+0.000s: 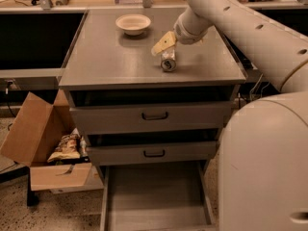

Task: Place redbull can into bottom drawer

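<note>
Warm, dim light, soft shadows around gripper [164, 44] beside redbull can [168, 61].

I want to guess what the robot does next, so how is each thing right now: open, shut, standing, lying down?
redbull can: lying on its side on the cabinet top
gripper: right above the can's far end
bottom drawer: pulled open, can not in it
middle drawer: shut
top drawer: partly open
bowl: upright on the cabinet top
cardboard box: open on the floor, snack bag inside
</note>
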`<state>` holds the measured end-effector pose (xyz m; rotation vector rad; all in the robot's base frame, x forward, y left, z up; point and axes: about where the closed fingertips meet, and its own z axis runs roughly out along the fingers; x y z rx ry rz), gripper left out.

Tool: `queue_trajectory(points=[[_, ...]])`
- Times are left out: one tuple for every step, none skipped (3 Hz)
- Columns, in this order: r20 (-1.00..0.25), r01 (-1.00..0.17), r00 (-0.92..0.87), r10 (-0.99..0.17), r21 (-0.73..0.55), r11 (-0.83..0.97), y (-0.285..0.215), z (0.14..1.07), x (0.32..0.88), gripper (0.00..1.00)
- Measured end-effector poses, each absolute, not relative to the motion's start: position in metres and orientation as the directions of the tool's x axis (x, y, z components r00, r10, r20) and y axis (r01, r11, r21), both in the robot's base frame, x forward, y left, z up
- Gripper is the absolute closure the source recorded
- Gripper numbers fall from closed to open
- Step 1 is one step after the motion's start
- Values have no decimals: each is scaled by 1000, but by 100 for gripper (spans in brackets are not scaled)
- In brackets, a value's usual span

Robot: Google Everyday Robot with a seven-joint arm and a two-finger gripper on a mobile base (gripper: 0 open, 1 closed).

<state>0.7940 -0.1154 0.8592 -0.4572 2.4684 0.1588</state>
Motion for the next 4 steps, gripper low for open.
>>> queue_trajectory(points=[[-562,-363,-774,-292,16,931,-107,849,793,19],[-548,-367,-778,-306,3,930,-103,849,791,41],[-539,-387,-774,-333,-15,922,-104,855,784,72],[-536,-430,-753,-381,-38,902,-114,865,765,96]])
